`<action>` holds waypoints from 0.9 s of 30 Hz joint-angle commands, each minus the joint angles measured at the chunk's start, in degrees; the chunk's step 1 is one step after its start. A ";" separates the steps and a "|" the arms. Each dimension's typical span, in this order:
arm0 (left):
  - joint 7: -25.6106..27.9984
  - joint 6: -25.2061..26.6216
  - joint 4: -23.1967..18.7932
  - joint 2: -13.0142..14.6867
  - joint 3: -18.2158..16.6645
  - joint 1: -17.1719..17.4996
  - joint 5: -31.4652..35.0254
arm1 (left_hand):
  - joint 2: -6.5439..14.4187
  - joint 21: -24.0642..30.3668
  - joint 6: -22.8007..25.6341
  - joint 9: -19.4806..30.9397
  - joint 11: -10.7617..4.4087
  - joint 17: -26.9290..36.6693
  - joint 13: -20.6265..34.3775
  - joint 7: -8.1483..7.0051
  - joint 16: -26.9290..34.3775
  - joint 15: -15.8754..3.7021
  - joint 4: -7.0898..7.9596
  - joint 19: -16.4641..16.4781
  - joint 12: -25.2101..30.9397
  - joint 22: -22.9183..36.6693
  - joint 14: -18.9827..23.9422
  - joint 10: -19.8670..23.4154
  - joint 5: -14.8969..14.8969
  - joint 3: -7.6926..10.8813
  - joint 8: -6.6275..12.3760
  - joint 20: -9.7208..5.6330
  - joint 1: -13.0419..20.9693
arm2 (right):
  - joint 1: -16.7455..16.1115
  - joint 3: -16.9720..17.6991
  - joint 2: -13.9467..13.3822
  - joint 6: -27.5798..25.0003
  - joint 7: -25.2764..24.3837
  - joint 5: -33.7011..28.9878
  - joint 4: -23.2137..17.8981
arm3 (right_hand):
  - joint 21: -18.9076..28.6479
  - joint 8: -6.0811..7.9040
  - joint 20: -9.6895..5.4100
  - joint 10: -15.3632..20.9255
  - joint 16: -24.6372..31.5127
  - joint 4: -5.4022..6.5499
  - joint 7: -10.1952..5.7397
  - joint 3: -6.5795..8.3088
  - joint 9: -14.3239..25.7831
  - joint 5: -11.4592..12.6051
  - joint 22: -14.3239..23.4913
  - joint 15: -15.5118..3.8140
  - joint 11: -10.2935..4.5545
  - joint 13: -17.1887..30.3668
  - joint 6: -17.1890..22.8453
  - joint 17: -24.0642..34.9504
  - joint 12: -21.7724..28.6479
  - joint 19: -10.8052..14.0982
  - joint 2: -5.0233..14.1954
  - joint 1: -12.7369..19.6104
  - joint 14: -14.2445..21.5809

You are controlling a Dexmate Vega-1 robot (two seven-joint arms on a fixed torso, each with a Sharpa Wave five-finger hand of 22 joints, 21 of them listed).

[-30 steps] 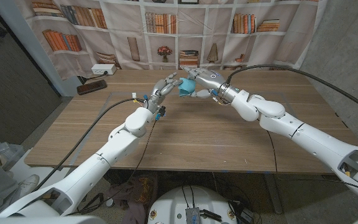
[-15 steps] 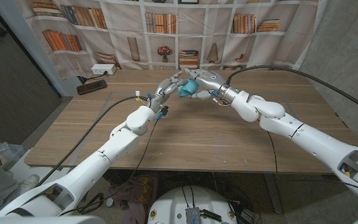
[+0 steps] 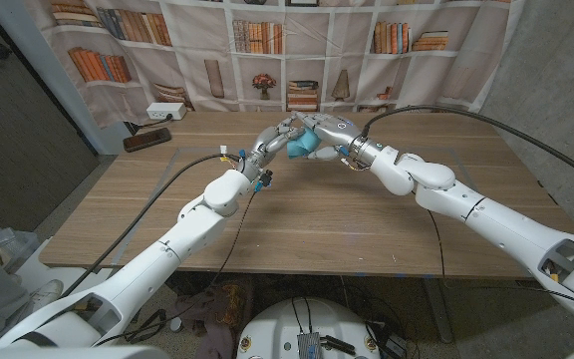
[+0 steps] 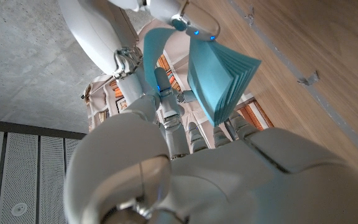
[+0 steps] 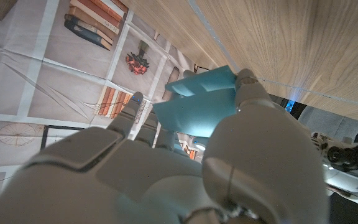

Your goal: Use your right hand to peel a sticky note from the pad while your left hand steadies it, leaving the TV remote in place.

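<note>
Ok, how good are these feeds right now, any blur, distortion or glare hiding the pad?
Head view: evenly lit and sharp, but wide-angle bending at the edges, and the blue pad is small between the left hand and right hand. Left wrist view: the pad is crisp, the hand close to the lens soft. Right wrist view: the near hand is blurred; some glare on the pad's lower edge.
</note>
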 commanded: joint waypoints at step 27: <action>3.66 -1.77 -2.55 1.82 -4.00 3.94 -1.07 | -0.15 0.21 0.85 1.46 -0.50 0.11 0.31 -0.12 0.49 -0.08 0.64 -0.11 0.69 0.16 -1.72 -0.09 0.69 0.23 1.59 -0.06 0.44 | 2.12 -1.90 -0.25 -4.66 -0.24 2.11 6.30 | -0.16 -0.10 -0.18 4.75 0.03 0.06 -0.07 -0.09 0.04 0.02 0.19 -0.35 -4.90 2.30 0.27 0.12 1.09 0.22 0.69 0.63 -0.08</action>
